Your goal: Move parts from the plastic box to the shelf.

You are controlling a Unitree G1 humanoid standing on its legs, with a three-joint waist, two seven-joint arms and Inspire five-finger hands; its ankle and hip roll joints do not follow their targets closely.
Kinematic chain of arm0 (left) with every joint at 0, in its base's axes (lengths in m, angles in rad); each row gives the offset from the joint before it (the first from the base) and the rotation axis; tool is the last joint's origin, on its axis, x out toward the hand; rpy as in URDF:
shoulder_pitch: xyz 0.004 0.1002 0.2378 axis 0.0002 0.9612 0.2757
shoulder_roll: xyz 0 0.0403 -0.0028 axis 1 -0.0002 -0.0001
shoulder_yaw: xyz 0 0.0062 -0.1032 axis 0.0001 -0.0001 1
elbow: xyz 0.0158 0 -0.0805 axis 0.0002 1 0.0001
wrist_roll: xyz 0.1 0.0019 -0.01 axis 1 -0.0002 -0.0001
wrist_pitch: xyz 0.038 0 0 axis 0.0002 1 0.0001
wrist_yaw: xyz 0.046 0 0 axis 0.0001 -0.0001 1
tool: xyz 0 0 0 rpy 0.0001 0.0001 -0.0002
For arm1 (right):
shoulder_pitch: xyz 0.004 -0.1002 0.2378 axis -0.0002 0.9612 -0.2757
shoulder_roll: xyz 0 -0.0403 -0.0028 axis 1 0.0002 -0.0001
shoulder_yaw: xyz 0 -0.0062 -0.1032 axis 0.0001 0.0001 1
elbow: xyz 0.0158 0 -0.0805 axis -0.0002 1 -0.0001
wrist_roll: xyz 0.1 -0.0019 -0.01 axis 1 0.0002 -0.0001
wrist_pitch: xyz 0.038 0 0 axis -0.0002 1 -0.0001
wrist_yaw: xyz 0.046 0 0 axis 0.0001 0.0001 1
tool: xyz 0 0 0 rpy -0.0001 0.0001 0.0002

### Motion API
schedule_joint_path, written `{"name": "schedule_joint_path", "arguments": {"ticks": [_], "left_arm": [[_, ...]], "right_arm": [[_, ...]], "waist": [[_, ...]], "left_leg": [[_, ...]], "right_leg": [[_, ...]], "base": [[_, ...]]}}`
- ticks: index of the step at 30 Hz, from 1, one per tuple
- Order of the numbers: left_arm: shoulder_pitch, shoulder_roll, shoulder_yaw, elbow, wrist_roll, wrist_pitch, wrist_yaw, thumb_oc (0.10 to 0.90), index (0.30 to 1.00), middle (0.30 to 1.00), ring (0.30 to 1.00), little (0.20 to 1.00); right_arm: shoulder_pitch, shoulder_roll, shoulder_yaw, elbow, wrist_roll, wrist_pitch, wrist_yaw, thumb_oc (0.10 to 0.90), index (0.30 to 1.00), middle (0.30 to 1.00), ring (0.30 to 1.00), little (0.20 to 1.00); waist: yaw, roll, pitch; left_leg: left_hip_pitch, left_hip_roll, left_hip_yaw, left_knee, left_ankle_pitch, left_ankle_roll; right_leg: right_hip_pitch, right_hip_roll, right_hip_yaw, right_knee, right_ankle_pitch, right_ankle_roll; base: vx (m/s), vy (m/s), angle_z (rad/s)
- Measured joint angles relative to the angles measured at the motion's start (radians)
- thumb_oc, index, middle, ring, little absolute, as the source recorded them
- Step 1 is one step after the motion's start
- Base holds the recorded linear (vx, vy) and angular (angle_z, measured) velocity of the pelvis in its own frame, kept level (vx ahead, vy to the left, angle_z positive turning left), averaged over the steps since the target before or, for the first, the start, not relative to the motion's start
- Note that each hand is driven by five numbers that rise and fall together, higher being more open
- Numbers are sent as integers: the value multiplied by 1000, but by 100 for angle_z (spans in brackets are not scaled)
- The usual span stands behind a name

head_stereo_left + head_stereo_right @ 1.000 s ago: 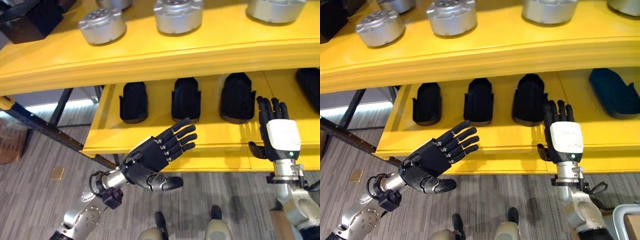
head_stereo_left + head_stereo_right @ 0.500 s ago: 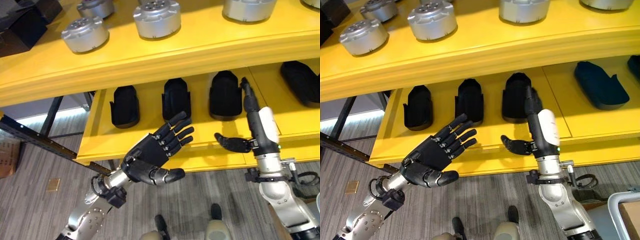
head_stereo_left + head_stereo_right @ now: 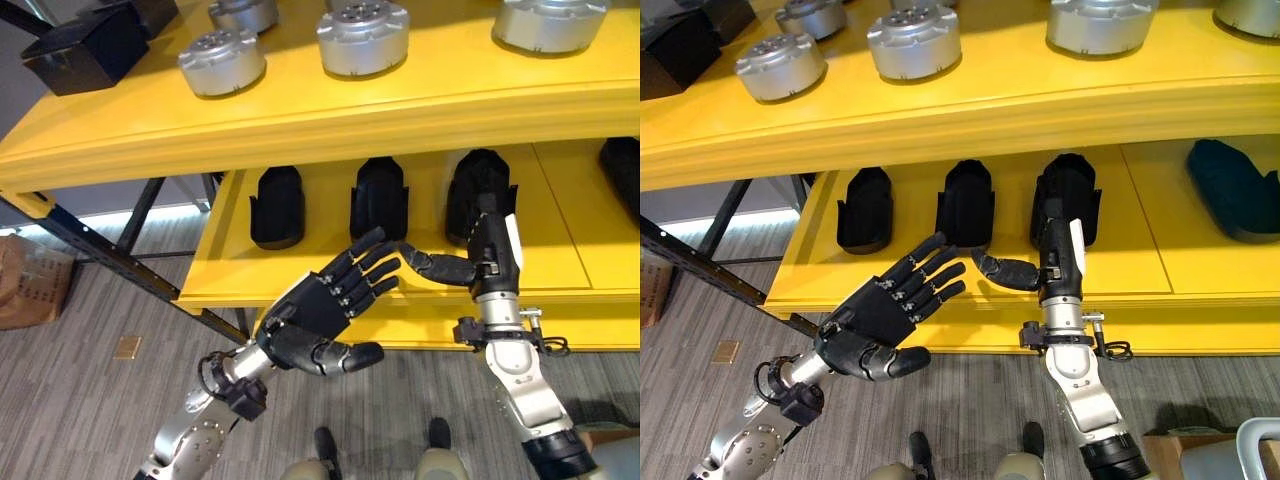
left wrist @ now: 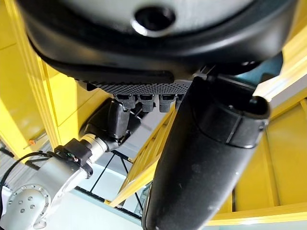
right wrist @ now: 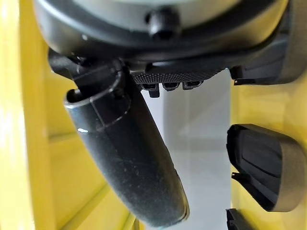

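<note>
Hovering empty: left hand point(image 3: 318, 312) | right hand point(image 3: 1055, 250) (fingers foreshortened) by shelf point(image 3: 300, 290)

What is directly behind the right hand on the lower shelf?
A black part stands on the lower shelf right behind the right hand. The hand's straight fingers cover the part's lower front, so its base and any contact cannot be seen.

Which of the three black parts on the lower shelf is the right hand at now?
The rightmost black part of the three: the right hand is raised directly before it, while the other two sit further left.
</note>
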State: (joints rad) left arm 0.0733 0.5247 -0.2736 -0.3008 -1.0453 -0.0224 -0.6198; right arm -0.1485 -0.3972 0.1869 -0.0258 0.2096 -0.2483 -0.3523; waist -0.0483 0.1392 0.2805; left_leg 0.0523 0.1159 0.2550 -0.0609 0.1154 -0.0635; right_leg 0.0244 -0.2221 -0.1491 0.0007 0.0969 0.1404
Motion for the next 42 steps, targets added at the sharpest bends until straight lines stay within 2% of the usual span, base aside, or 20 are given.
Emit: {"name": "schedule_joint_path", "arguments": {"ticks": [5, 7, 12, 20, 26, 32, 42], "left_arm": [[0, -9, -3, 3, 0, 1, 0, 900, 1000, 1000, 1000, 1000], [-2, -40, -4, 18, 0, 2, 0, 900, 1000, 1000, 1000, 1000], [-1, -39, -10, 20, 0, 22, 0, 900, 1000, 1000, 1000, 1000], [-1, -39, -42, 27, 0, 22, -1, 900, 1000, 1000, 1000, 1000], [5, -39, -46, 28, 0, 23, -2, 900, 1000, 1000, 1000, 1000], [6, -39, -48, 38, -1, 24, -2, 900, 1000, 1000, 1000, 1000], [7, -39, -58, 48, -1, 25, -1, 900, 1000, 1000, 1000, 1000]], "right_arm": [[-21, 0, -2, 56, -3, 1, -38, 900, 1000, 1000, 1000, 1000], [-41, -3, -3, 77, -5, 5, -52, 900, 1000, 1000, 1000, 1000], [-68, -7, -6, 78, -29, 16, -76, 900, 1000, 1000, 1000, 1000], [-127, -29, -12, 164, -53, 50, -83, 900, 1000, 1000, 1000, 1000], [-150, -48, -20, 200, -53, 82, -76, 900, 1000, 1000, 1000, 1000], [-228, -49, -49, 356, -47, 108, -75, 900, 1000, 1000, 1000, 1000], [-227, -47, -42, 356, -39, 121, -61, 900, 1000, 1000, 1000, 1000]], "waist": [[-1, 22, -13], [0, 32, -17], [2, 46, -20], [6, 57, -20], [29, 67, -19], [37, 74, -17], [56, 88, -9]], "left_leg": [[-3, -4, -11, 0, 1, 3], [-2, -4, -16, 0, 3, 4], [0, -5, -29, 0, 3, 6], [0, -14, -40, 1, 6, 9], [3, -21, -46, 0, 7, 9], [9, -33, -65, 1, 6, 11], [4, -35, -70, 2, 6, 11]], "right_leg": [[5, -4, -9, 0, -3, 0], [11, -6, -16, 0, -3, 1], [21, -8, -30, -1, -6, 1], [29, -20, -41, 1, -9, 6], [40, -27, -53, 0, -12, 10], [57, -39, -67, 0, -16, 18], [58, -43, -79, 4, -22, 21]], "base": [[25, 16, 6], [36, 13, 8], [23, 14, 9], [4, 5, 4], [22, 13, 6], [13, 7, 8], [1, 5, 2]]}}
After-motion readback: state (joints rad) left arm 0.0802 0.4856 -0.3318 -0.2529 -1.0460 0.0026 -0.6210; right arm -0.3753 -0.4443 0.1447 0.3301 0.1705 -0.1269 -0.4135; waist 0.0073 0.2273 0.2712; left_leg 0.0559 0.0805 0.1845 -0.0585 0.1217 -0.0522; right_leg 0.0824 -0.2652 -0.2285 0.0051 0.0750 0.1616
